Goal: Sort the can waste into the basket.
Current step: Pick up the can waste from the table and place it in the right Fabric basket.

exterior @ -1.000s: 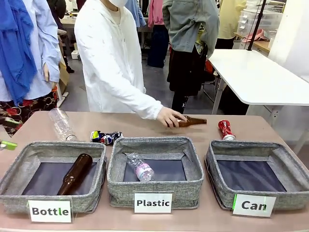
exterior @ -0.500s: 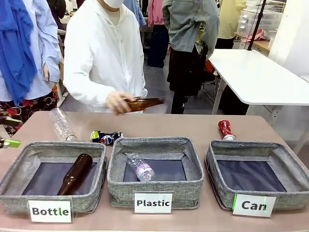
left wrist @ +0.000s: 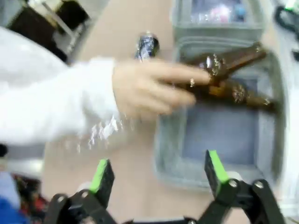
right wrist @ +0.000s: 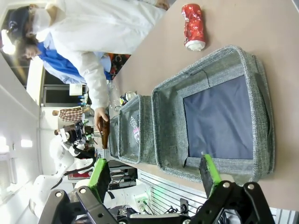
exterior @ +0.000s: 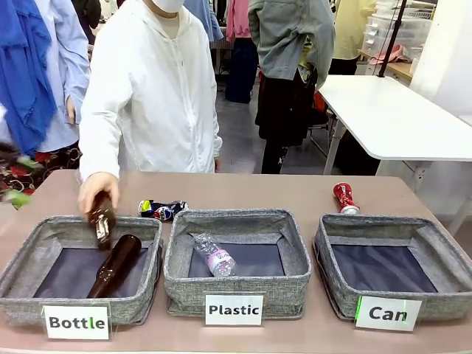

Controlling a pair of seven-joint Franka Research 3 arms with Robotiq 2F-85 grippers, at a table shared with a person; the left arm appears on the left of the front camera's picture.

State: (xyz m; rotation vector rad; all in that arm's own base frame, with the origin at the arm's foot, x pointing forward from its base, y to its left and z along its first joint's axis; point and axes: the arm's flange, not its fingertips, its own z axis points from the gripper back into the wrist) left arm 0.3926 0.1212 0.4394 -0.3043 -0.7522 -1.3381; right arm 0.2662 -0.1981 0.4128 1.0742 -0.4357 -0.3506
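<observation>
Red can [right wrist: 193, 25] lies past basket [right wrist: 169, 135], well ahead of spread R end effector [right wrist: 154, 173].

Beyond: white table [exterior: 398, 118], grey floor [exterior: 240, 140]

So on the tan bench [exterior: 251, 192] there's a grey bin labelled "Bottle" [exterior: 140, 302] on the left with a brown bottle [exterior: 114, 267] lying diagonally inside. A second brown bottle [exterior: 102, 221] is tipped neck-down right at its far rim. The next bin over, "Plastic" [exterior: 236, 279], has a crumpled clear bottle [exterior: 215, 256] in it. A person in a white jacket [exterior: 155, 96] is leaning in from the far side, and there's a white table [exterior: 391, 118] back right.
</observation>
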